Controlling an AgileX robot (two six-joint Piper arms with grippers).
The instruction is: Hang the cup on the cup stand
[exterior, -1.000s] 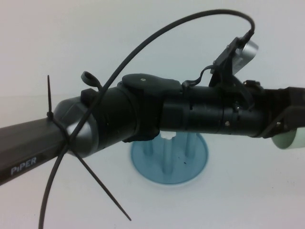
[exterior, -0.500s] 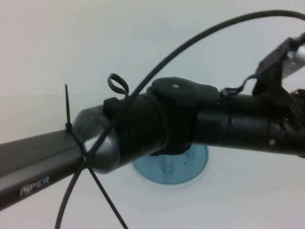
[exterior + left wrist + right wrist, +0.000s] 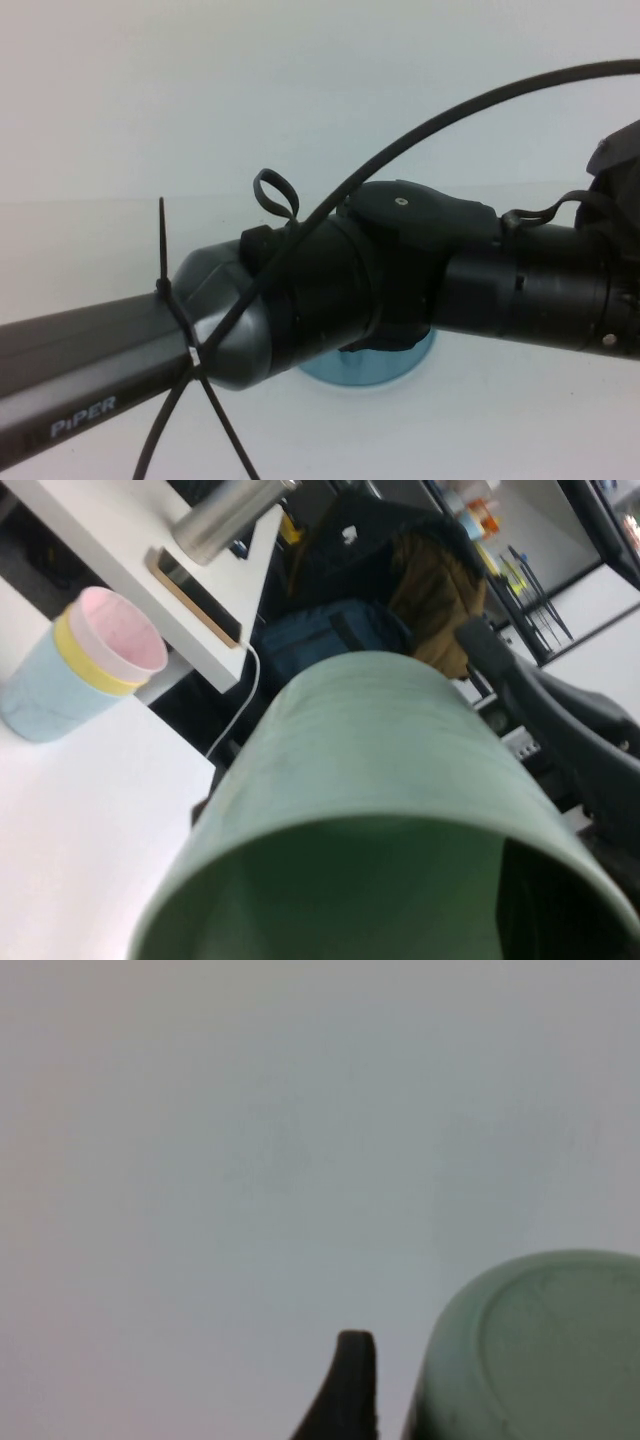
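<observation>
The pale mint-green cup (image 3: 380, 770) fills the left wrist view, mouth toward the camera. My left gripper (image 3: 490, 900) is shut on its rim, with one dark finger (image 3: 565, 910) inside the cup. In the high view my left arm (image 3: 400, 280) reaches across to the right, and its gripper and the cup are out of frame. Only a sliver of the light-blue cup stand base (image 3: 372, 370) shows under the arm; the pegs are hidden. In the right wrist view the cup's round base (image 3: 545, 1350) sits close beside my open right gripper (image 3: 470, 1410), with a small gap to its one visible fingertip (image 3: 353, 1360).
A stack of blue, yellow and pink cups (image 3: 80, 670) stands on the white table off to the side in the left wrist view. A metal flask (image 3: 225, 520) stands on a desk beyond. A black cable (image 3: 440, 120) and zip ties (image 3: 175, 300) arc around the left arm.
My left arm has swung further right and toward the camera. The cup and the left gripper left the high view at the right edge. The stand's pegs are now covered by the arm.
</observation>
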